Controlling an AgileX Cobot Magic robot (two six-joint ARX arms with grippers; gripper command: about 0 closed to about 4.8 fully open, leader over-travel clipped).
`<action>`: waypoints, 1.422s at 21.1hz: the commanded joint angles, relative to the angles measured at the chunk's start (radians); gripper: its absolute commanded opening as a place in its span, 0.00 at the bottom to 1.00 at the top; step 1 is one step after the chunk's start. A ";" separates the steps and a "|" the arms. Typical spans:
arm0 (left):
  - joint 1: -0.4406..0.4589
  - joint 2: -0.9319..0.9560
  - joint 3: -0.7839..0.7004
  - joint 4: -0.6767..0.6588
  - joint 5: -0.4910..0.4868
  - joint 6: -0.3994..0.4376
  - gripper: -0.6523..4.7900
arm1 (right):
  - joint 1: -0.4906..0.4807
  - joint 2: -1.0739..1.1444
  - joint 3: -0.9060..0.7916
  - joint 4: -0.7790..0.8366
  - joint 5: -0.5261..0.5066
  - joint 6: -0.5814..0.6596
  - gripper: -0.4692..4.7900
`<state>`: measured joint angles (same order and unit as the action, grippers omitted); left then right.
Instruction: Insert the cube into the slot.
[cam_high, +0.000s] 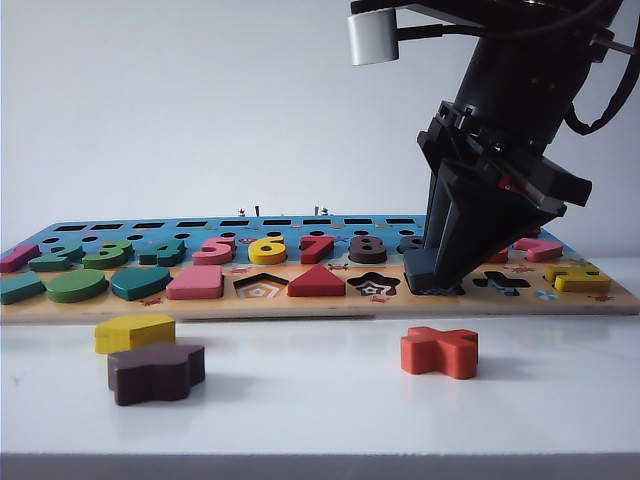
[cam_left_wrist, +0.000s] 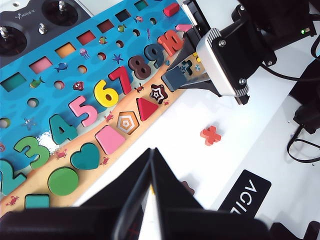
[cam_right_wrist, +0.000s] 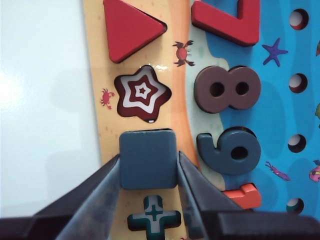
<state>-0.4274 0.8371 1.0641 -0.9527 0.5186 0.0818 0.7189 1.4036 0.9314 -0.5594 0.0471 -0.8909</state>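
Clamped by the right gripper (cam_right_wrist: 149, 165), the cube (cam_right_wrist: 148, 158) hangs low over the puzzle board (cam_high: 320, 303), one finger pressed to each of its opposite sides. Seen from the exterior camera, the dark block (cam_high: 420, 270) sits at the slot (cam_high: 437, 288) in the board's near row, between the star recess (cam_high: 374, 284) on the left and the cross-shaped recess (cam_high: 502, 283) on the right; its near-left edge is raised above the board surface, so it is tilted and not seated flat. From the right wrist camera the cube covers the slot entirely, and none of the recess floor shows. Behind it in the number row stand the brown 8 (cam_right_wrist: 227, 89) and the dark blue 9 (cam_right_wrist: 231, 150). On the white table (cam_high: 320, 420) in front of the board lie the orange cross piece (cam_high: 440, 351), to the right, and the yellow pentagon block (cam_high: 134, 332) and dark brown flower-shaped block (cam_high: 156, 372), to the left. Well to the left and nearer, the left gripper (cam_left_wrist: 152, 172) hangs above the table edge with its black fingers brought together at the tips, carrying nothing.
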 joint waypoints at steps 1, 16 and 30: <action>0.000 0.000 0.005 0.017 0.007 0.004 0.15 | 0.002 -0.001 0.003 0.004 0.002 -0.005 0.14; 0.000 0.000 0.005 0.018 0.007 0.004 0.15 | 0.002 0.000 0.003 -0.002 0.003 -0.005 0.14; 0.000 0.000 0.005 0.018 0.007 0.004 0.15 | 0.002 0.000 0.003 -0.002 0.007 -0.030 0.12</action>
<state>-0.4274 0.8371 1.0641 -0.9527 0.5186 0.0818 0.7189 1.4036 0.9314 -0.5659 0.0532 -0.9169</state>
